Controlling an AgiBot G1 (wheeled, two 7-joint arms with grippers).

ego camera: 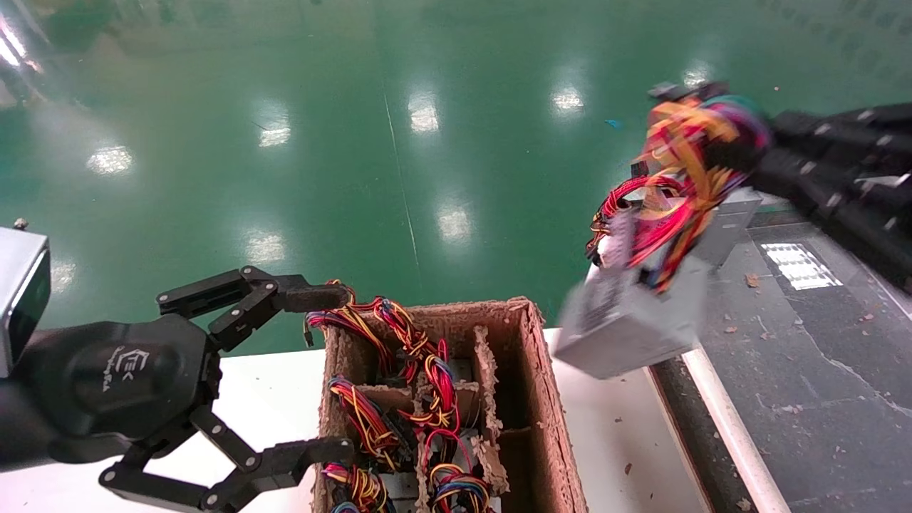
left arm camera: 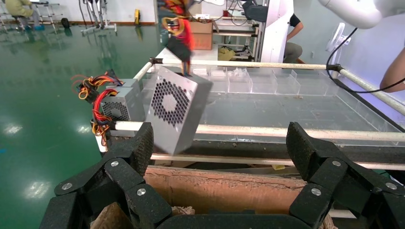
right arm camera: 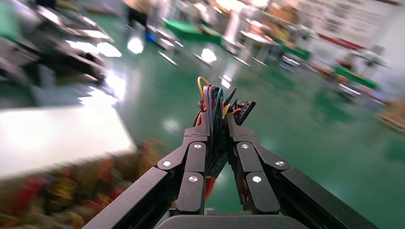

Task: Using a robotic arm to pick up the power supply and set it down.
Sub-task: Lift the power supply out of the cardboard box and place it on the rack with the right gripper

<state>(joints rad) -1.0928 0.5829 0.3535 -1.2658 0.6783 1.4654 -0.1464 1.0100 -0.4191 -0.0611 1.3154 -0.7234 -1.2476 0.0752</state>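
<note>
The power supply (ego camera: 623, 328), a grey metal box, hangs tilted in the air above the gap between the white table and the dark belt. Its thick yellow, red and purple wire bundle (ego camera: 684, 171) rises to my right gripper (ego camera: 748, 153), which is shut on the wires, not on the box. The right wrist view shows that gripper (right arm camera: 217, 124) pinching the wires (right arm camera: 212, 98). In the left wrist view the hanging power supply (left arm camera: 174, 107) shows a perforated face. My left gripper (ego camera: 331, 374) stands open beside the cardboard box, holding nothing; the left wrist view also shows it (left arm camera: 220, 148) wide open.
A torn cardboard box (ego camera: 541, 399) with dividers holds several more units with coloured wires (ego camera: 420, 385). Another grey unit (ego camera: 730, 221) with red wires lies on the dark belt (ego camera: 798, 342) at the right, behind a white rail (ego camera: 719, 420). Green floor lies beyond.
</note>
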